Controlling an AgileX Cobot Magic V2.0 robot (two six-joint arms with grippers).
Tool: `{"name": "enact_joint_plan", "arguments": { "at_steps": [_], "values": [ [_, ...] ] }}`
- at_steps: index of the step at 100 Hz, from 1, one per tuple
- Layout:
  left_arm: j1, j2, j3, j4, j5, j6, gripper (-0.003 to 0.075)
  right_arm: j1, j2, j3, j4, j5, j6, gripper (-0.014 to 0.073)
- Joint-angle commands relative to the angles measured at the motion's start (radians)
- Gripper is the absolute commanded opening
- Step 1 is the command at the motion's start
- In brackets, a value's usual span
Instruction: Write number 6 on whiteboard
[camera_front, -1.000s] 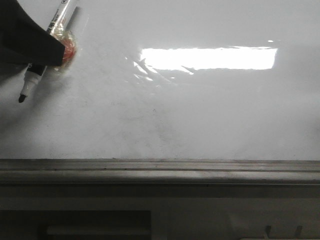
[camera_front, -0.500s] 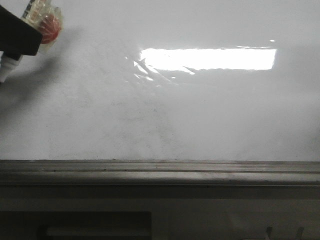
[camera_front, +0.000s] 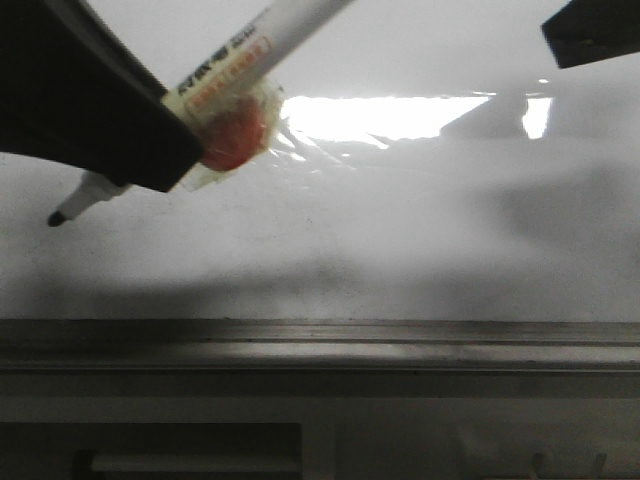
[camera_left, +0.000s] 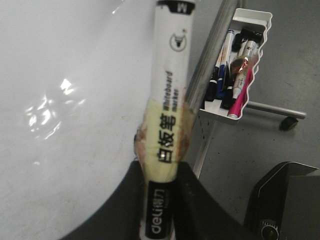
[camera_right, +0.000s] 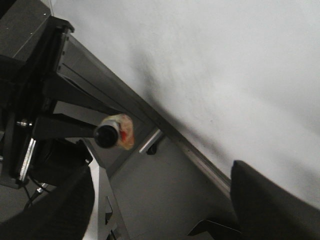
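Observation:
The whiteboard (camera_front: 400, 230) fills the front view, glossy white with a bright glare and a grey ledge (camera_front: 320, 340) along its lower edge. No number 6 shows on it. My left gripper (camera_front: 160, 140) is shut on a black-and-white marker pen (camera_front: 230, 70) wrapped in yellowish tape with a red patch. The pen's black tip (camera_front: 58, 217) points down-left near the board. In the left wrist view the fingers (camera_left: 115, 210) clamp the pen (camera_left: 167, 110). My right gripper (camera_right: 160, 200) is open and empty; one dark finger shows at the front view's upper right (camera_front: 595, 30).
A white tray (camera_left: 237, 65) of several spare markers hangs off the board's frame, above a grey floor. A wheeled stand leg (camera_left: 280, 112) and a dark box (camera_left: 285, 200) stand nearby. The left arm's dark body (camera_right: 30, 100) shows in the right wrist view.
My left gripper with the pen has swung from the far upper left back to the right and looms larger. The right gripper's finger has come into view at the upper right.

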Motion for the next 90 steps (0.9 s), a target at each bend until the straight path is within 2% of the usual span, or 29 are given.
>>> {"name": "enact_joint_plan", "arguments": {
  "at_steps": [1, 29, 49, 63, 82, 90],
  "values": [
    [-0.016, 0.027, -0.063, 0.000, -0.066, -0.001, -0.0020, 0.038, 0.030, -0.054, 0.068, 0.001, -0.019, 0.0510],
    [-0.034, 0.108, -0.124, 0.012, -0.077, -0.001, -0.0020, 0.147, 0.127, -0.094, 0.066, -0.061, -0.033, 0.0510],
    [-0.034, 0.123, -0.138, 0.012, -0.097, -0.001, -0.0020, 0.165, 0.178, -0.106, 0.068, -0.068, -0.053, 0.0484],
    [-0.034, 0.123, -0.138, 0.012, -0.109, -0.001, -0.0020, 0.165, 0.194, -0.106, 0.093, -0.057, -0.101, 0.0288],
    [-0.034, 0.123, -0.138, 0.012, -0.127, -0.001, -0.0019, 0.165, 0.196, -0.106, 0.115, -0.038, -0.146, -0.0066],
    [-0.034, 0.123, -0.140, 0.012, -0.127, -0.001, 0.0008, 0.165, 0.196, -0.106, 0.115, -0.026, -0.151, -0.0065]
  ]
}}
